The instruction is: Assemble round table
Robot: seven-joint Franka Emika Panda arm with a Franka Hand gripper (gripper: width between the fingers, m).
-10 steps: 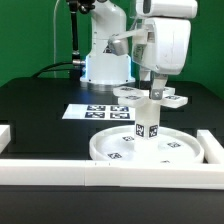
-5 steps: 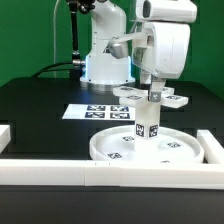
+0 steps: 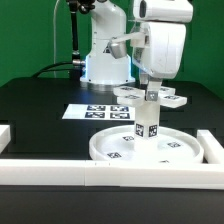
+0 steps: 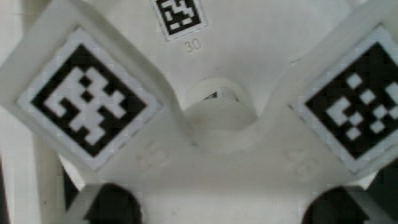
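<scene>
White leg (image 3: 147,127) stands upright on disc (image 3: 176,152), tool (image 3: 151,99) gripping the cross-shaped foot on top of it.

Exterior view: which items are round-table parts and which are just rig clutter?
Job parts:
- rimmed disc
- cylinder leg, upright on the disc, gripper closed on the foot above it
- cross-shaped foot, on top of the leg

Not part of it:
- marker board
- white border walls
</scene>
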